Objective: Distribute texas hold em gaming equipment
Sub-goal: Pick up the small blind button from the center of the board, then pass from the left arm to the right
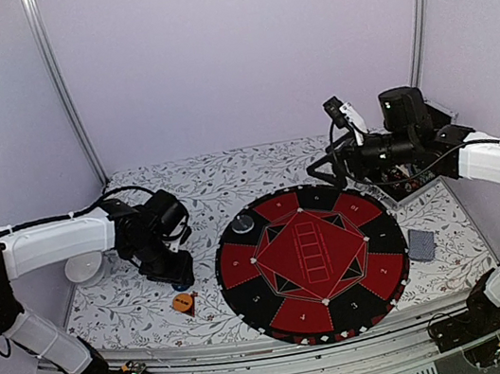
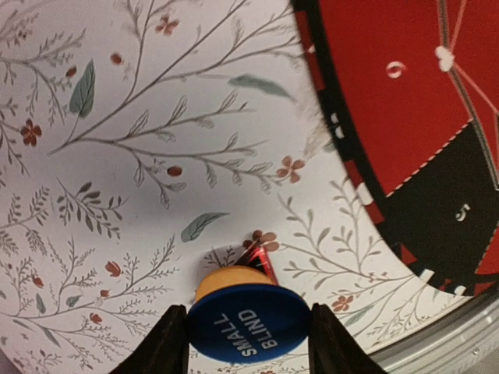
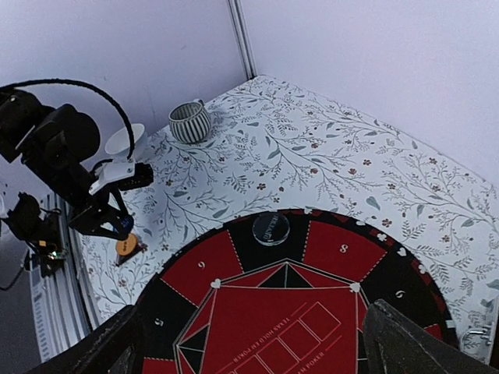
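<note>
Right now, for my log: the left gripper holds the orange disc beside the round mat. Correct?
No. The left gripper holds the blue disc beside the round mat; the orange disc lies on the cloth. The left wrist view shows it.

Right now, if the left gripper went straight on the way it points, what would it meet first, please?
Probably the orange disc just beyond the blue disc that the left gripper holds, though depth is unclear.

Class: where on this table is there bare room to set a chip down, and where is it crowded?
Free: the floral cloth between the far edge of the round mat and the back wall; also the mat's red centre. Crowded: left of the mat, where the left gripper holds the blue Small Blind disc near the orange disc.
</note>
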Available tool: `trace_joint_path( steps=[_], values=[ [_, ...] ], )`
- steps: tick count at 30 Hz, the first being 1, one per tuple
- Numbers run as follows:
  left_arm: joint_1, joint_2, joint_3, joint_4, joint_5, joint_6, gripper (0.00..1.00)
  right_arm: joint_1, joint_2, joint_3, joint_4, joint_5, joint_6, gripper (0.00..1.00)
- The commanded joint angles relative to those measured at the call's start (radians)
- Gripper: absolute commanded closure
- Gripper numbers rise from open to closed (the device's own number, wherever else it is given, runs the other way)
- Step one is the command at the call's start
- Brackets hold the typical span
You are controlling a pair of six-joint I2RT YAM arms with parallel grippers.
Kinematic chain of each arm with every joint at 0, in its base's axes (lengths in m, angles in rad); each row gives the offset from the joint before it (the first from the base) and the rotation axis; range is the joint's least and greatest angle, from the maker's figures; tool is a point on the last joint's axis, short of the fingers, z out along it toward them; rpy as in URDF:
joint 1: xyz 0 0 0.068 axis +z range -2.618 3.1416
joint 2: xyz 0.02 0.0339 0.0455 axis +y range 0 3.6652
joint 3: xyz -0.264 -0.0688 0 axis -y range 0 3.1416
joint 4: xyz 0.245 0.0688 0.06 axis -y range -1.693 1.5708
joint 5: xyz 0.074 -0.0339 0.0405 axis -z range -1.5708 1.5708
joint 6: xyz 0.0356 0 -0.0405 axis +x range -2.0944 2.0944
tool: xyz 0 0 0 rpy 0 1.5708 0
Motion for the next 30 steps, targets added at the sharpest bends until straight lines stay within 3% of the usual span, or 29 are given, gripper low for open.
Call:
trace_joint_path(
  steps=[1,4,14,21,30],
  values=[
    [-0.071,0.021,0.139,-0.036,-0.038,0.112,0.56,-0.006,0.118,0.044,0.132,-0.126,0.324,0.07],
    [-0.127,0.051,0.228,-0.050,-0.070,0.163,0.56,0.003,0.224,0.016,0.305,-0.258,0.497,0.16],
    [-0.220,0.118,0.401,-0.055,-0.113,0.262,0.56,0.128,0.624,0.212,0.507,-0.530,0.787,0.46],
    [-0.223,0.152,0.421,-0.055,-0.123,0.288,0.56,0.204,0.773,0.315,0.667,-0.674,0.952,0.51],
    [-0.222,0.158,0.424,-0.036,-0.130,0.290,0.56,0.233,0.852,0.324,0.675,-0.598,1.003,0.56]
  ],
)
